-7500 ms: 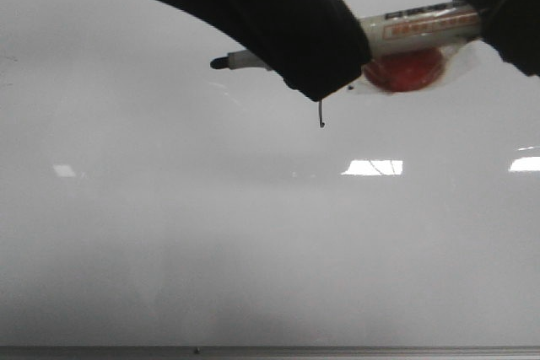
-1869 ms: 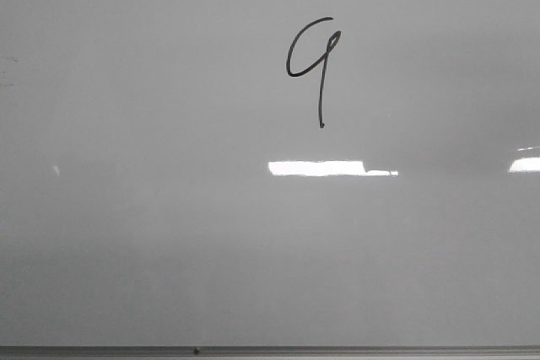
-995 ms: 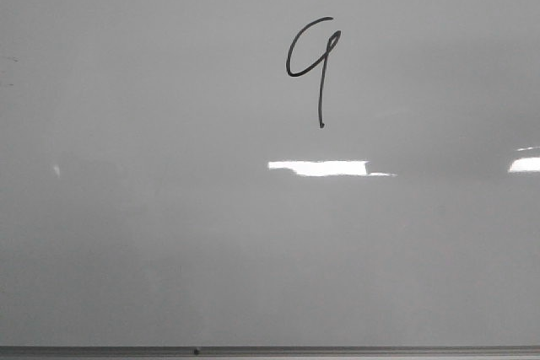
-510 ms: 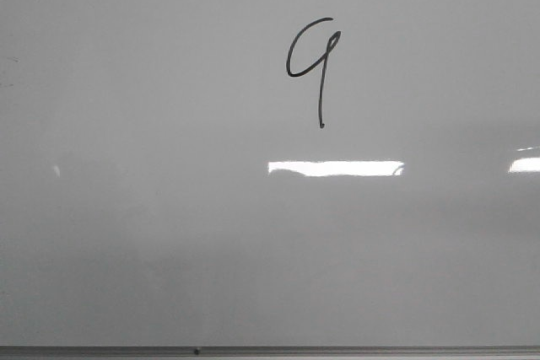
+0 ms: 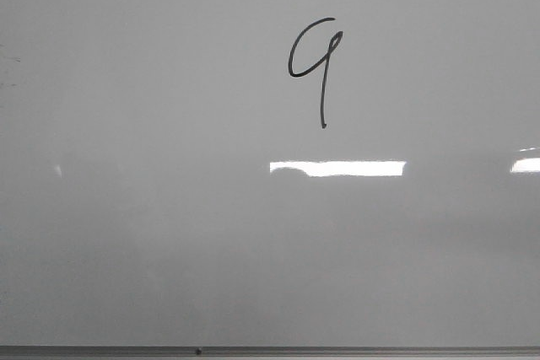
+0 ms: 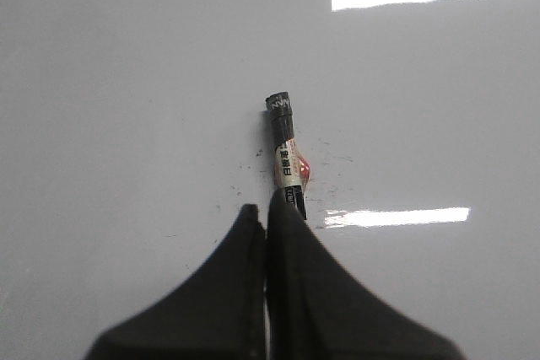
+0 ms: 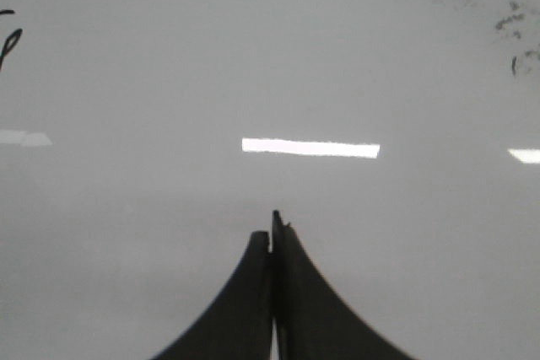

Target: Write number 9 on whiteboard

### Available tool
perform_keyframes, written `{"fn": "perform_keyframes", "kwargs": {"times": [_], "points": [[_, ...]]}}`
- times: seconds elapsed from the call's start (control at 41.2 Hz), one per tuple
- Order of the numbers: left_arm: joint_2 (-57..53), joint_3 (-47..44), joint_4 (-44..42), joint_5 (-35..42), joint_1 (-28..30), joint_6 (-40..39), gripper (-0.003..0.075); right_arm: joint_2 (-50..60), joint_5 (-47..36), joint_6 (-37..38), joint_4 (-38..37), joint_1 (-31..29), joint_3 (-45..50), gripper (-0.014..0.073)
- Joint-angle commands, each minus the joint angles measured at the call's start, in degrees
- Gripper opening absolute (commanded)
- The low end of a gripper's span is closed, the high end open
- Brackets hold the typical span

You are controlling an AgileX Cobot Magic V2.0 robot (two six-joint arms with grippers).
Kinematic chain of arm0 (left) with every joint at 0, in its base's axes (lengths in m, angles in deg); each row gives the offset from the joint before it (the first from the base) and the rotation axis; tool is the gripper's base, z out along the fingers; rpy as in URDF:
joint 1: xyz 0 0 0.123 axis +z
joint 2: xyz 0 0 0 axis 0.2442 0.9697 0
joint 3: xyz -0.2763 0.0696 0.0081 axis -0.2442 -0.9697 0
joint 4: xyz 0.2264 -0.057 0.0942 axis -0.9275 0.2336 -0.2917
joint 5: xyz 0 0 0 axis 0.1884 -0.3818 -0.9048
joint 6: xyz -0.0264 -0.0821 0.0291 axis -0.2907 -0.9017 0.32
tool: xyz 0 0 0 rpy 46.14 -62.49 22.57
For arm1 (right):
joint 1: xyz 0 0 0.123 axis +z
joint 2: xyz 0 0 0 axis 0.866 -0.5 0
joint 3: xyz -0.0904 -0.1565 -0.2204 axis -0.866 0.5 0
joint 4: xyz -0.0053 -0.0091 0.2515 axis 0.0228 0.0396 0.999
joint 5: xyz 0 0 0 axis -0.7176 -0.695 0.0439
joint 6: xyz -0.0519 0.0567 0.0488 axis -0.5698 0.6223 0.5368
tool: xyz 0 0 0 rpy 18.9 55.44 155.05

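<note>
Gone from the front view are the black arm and marker that earlier covered the figure; the number 9 [image 5: 315,69] now stands complete high on the whiteboard [image 5: 169,233]. Only the wrist views show the arms: the left hand [image 6: 268,218] is closed on nothing, with the marker [image 6: 287,158] stuck on the board beyond its fingertips, the right hand [image 7: 272,229] is closed on nothing visible. Its view cuts the figure at the edge.

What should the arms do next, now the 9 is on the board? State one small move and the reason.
Probably keep the empty arms still: the number 9 stands complete on the whiteboard, loop left open at the top and tail drawn, with both arms out of the front view. The left gripper has its jaws shut on nothing, and the marker is on the board; the right gripper is shut, holding nothing visible.
</note>
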Motion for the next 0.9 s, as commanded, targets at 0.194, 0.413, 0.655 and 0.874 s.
{"fn": "perform_keyframes", "kwargs": {"times": [0.194,0.413,0.655,0.874], "points": [[-1.1,-0.1,0.6,4.7,0.1,0.0,-0.0019,1.1,-9.0,0.1,0.1,0.1,-0.3,-0.0069],[-1.1,-0.1,0.6,4.7,0.1,0.0,-0.0019,1.1,-9.0,0.1,0.1,0.1,-0.3,-0.0069],[-1.1,-0.1,0.6,4.7,0.1,0.0,-0.0019,1.1,-9.0,0.1,0.1,-0.4,-0.3,-0.0069],[-1.1,-0.1,0.6,4.7,0.1,0.0,-0.0019,1.1,-9.0,0.1,0.1,-1.3,-0.3,-0.0069]]}}
